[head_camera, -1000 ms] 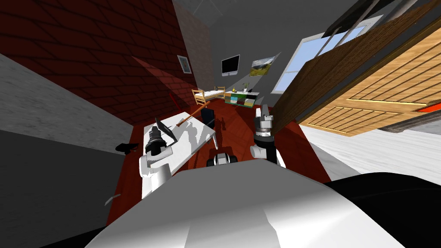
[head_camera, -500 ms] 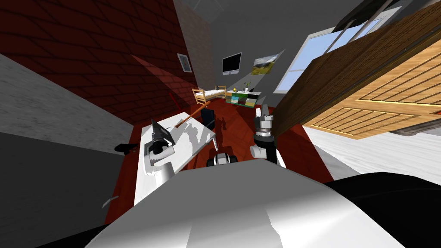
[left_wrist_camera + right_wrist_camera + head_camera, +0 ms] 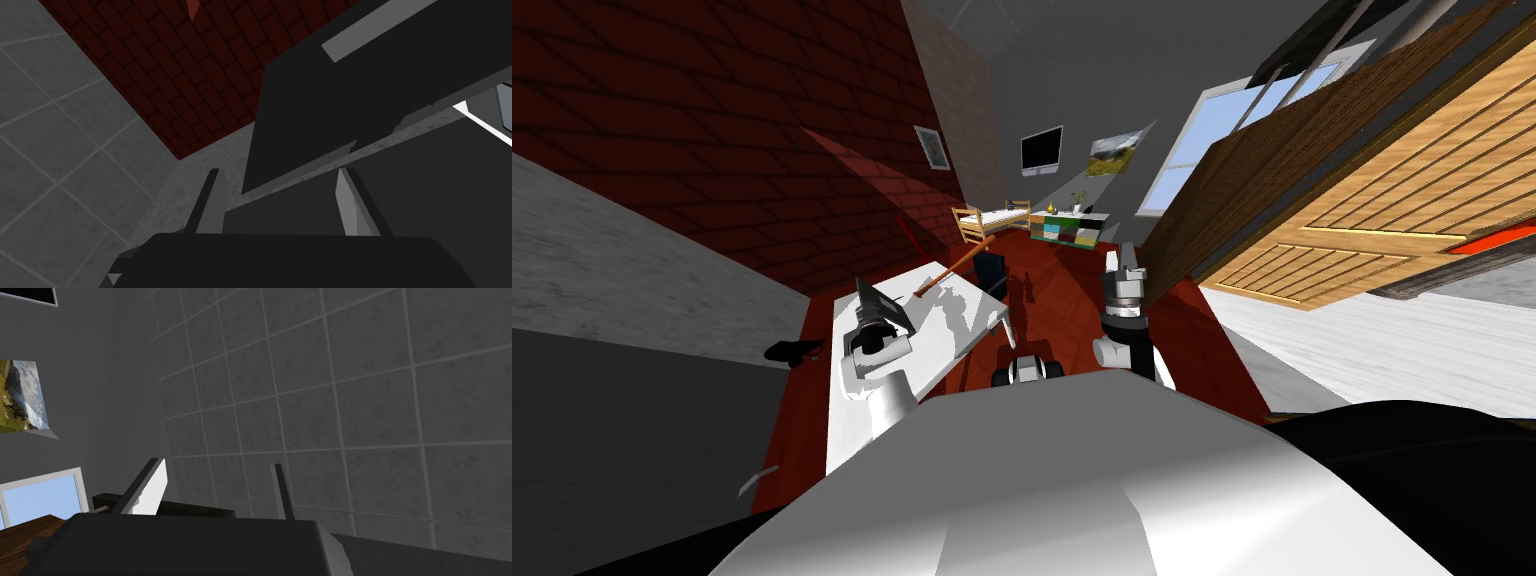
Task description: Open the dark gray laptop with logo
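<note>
The dark gray laptop (image 3: pixel 884 303) is on the white tabletop (image 3: pixel 962 310) at 11 o'clock, lid partly up. The open left gripper (image 3: pixel 280 172) is at the lid's edge (probably to lift it); the right gripper (image 3: pixel 1122 262), also open, idles.

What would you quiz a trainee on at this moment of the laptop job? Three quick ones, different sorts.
1. Which arm's gripper is at the laptop on the white table? A left, B right, C both.
2. True or false: the laptop's lid lies flat shut.
3. Fill in: the right gripper has its fingers ___.
Key: 1 A, the left gripper, with the lid's edge between its open fingers. 2 false, the lid stands raised. 3 open.
</note>
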You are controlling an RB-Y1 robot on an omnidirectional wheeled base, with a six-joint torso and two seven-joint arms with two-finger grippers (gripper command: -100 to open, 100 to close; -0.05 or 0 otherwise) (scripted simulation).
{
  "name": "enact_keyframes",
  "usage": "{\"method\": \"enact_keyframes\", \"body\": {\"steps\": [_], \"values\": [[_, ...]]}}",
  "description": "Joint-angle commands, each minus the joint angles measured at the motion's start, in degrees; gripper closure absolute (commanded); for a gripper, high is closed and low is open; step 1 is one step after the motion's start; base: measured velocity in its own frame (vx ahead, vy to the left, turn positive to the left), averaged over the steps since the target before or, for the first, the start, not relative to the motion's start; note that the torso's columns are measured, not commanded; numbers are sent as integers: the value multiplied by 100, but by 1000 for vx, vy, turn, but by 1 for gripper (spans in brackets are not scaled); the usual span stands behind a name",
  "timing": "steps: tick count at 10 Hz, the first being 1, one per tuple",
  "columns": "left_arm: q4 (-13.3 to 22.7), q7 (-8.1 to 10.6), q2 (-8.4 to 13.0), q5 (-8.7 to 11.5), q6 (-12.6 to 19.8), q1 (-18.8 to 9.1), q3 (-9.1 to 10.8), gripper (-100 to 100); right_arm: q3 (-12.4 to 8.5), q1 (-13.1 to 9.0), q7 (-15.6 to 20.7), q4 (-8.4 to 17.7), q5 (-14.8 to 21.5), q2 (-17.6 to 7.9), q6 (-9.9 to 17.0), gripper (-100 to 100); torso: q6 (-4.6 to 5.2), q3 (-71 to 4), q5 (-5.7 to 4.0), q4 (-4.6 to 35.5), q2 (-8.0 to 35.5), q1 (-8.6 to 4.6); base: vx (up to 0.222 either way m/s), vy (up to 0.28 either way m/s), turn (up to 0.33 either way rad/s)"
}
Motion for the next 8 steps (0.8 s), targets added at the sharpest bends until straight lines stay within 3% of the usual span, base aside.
{"method": "enact_keyframes", "body": {"steps": [1,2,3,5,6,8], "values": [[432,131,186,59,-177,-214,257,100,0,0,0,0,0,0,0,0,5,-5,-9,5,-4,0,-90,-1,-52],[536,131,186,59,-177,-214,257,100,0,0,0,0,0,0,0,0,5,-7,-6,1,-9,-1,-39,6,9],[712,233,348,89,-342,-434,478,100,0,1,0,0,0,0,0,0,4,-16,7,-12,-27,7,-73,-16,-97],[947,233,348,89,-342,-434,478,100,0,1,0,0,0,0,0,0,12,-10,-2,-4,-14,-2,-57,-6,-37],[1164,335,509,120,-507,-654,699,100,0,1,0,0,0,0,0,0,9,-15,5,-10,-24,5,-82,-14,-114],[1358,335,509,120,-507,-654,699,100,0,1,0,0,0,0,0,0,15,-6,-8,2,-7,-8,-54,1,-29]]}}
